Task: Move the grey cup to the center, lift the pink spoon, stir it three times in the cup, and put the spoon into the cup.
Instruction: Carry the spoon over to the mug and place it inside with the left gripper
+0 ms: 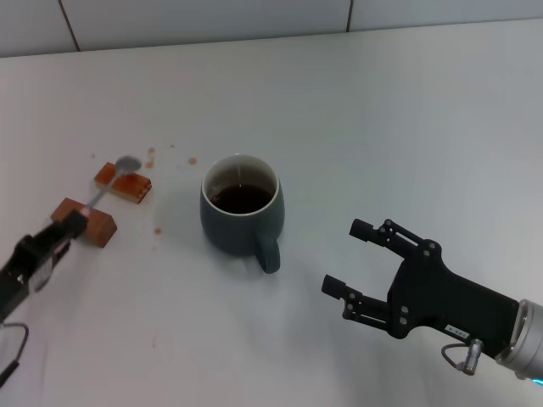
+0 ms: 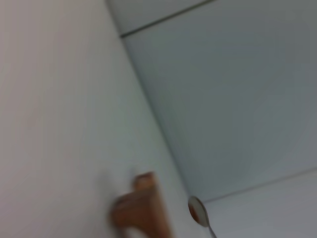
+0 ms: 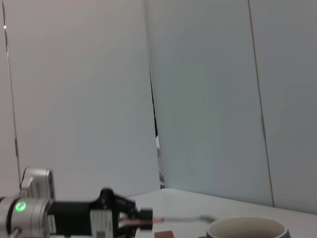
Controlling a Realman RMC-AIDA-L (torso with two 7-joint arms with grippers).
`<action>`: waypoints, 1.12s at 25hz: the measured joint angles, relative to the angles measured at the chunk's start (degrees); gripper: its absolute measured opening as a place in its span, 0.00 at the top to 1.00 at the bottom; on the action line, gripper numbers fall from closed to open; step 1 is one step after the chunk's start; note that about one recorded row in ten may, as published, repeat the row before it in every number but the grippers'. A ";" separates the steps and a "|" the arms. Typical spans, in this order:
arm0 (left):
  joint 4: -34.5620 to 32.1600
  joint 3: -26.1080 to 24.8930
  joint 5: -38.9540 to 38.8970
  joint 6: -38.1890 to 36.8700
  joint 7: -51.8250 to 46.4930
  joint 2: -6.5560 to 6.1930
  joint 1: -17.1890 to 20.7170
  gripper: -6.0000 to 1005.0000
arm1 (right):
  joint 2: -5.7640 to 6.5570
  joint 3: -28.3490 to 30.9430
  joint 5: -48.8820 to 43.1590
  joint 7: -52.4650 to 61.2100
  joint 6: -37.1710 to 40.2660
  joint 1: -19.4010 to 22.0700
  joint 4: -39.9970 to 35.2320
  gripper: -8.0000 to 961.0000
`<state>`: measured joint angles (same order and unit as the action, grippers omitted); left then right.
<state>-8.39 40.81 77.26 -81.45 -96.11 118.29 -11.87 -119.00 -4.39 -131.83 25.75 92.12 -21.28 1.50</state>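
The grey cup [image 1: 241, 214] stands near the middle of the table with dark brown liquid inside and its handle toward me; its pale rim shows in the right wrist view [image 3: 246, 228]. The pink spoon [image 1: 110, 182] is held above two brown blocks, metal bowl at the far end. Its bowl shows in the left wrist view [image 2: 197, 211]. My left gripper [image 1: 75, 222] is at the spoon's handle end, and in the right wrist view [image 3: 141, 218] it is closed on the pink handle. My right gripper [image 1: 343, 256] is open and empty, to the right of the cup's handle.
Two brown blocks [image 1: 124, 181] [image 1: 85, 220] sit left of the cup, with small brown spill spots [image 1: 192, 160] near them. One block shows in the left wrist view [image 2: 141, 208]. A tiled wall [image 1: 254, 17] edges the table's far side.
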 joint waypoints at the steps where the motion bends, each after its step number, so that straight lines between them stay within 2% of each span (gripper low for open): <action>1: -1.54 0.07 -0.04 -2.51 0.03 -0.01 -0.08 0.84 | 0.00 0.00 0.00 0.00 0.00 0.01 0.00 0.13; 4: -6.51 -0.11 -0.20 -7.14 -1.06 -0.10 -0.23 0.86 | 0.00 0.00 0.00 0.00 0.00 0.01 -0.01 0.13; 8: -26.05 3.08 3.33 -10.72 -7.48 -1.21 -2.27 0.86 | 0.00 0.00 0.00 0.00 0.01 -0.03 -0.01 0.13; 9: -26.05 3.08 3.33 -10.72 -7.48 -1.21 -2.27 0.86 | 0.01 -0.01 0.00 0.00 0.01 -0.06 -0.03 0.13; 10: -31.18 3.98 5.66 -11.53 -8.79 -1.64 -2.94 0.86 | 0.04 0.00 0.00 0.00 0.00 -0.14 -0.07 0.13; 11: -42.09 4.91 10.78 -13.23 -10.46 -2.62 -4.86 0.86 | 0.05 -0.01 0.00 0.00 0.01 -0.20 -0.08 0.13; 13: -51.57 5.22 17.02 -14.83 -11.45 -3.17 -6.89 0.86 | 0.07 -0.01 0.00 0.01 0.00 -0.23 -0.18 0.13; 15: -61.64 5.38 25.47 -16.44 -12.58 -3.17 -9.78 0.86 | 0.08 -0.01 0.00 0.29 0.02 -0.28 -0.38 0.13; 16: -69.10 5.36 32.46 -17.94 -13.42 -2.45 -12.59 0.86 | 0.08 -0.01 0.00 0.48 0.05 -0.33 -0.47 0.13; 22: -79.02 6.33 43.04 -23.62 -15.17 -0.45 -19.58 0.86 | 0.15 -0.01 0.00 0.77 0.16 -0.43 -0.53 0.13; 28: -82.07 10.25 46.92 -25.02 -15.16 -0.30 -22.22 0.86 | 0.17 -0.01 0.00 0.79 0.26 -0.20 -0.61 0.13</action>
<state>-90.46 51.06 124.18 -106.47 -111.26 117.99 -34.09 -118.83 -4.40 -131.83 26.54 92.38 -21.48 0.88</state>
